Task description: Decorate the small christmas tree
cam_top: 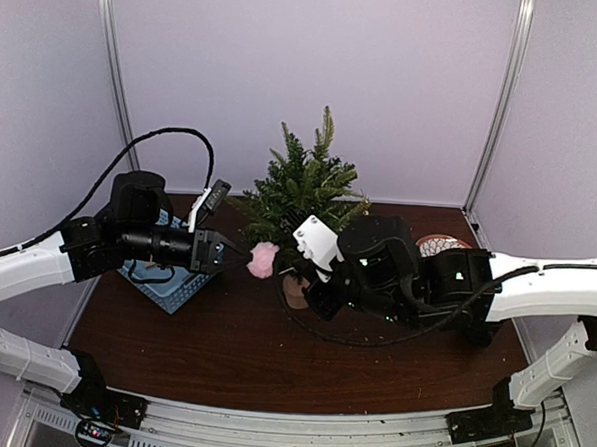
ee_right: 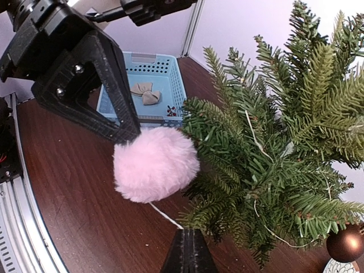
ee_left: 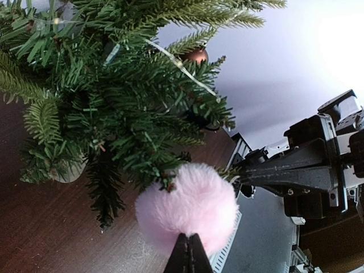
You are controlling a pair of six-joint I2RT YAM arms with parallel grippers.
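step in hand: hanging a pink pompom (cam_top: 263,260) on the small christmas tree (cam_top: 305,189). the tree stands upright mid-desk toward the back wall, and the pompom is up against its lower left branches.

left gripper (ee_left: 187,253): closed on the near side of the pompom, pressing the ball into the needles.
right gripper (ee_right: 187,245): jaws together, up near the pompom beside the tree. a white thread (ee_right: 165,215) runs from under the pompom to its tips, so it seems to be pinching that thread.

judgement: the ornament is at the tree but not hung. the next move calls for getting the thread over or around a branch tip, then letting go one gripper at a time so the ball stays put. the thread is thin and the needles are dense, so it could snag or slip off.

around: already on the tree are a brown bauble (ee_left: 197,55) and a string of small lights (ee_left: 170,57). a blue basket (ee_right: 176,85) sits on the desk (cam_top: 222,350) behind the left arm, with a tan bow (ee_right: 144,94) inside.

in the way: both grippers crowd the same low branches, close to each other. the tree is light on a small base, so a tug may tip it.
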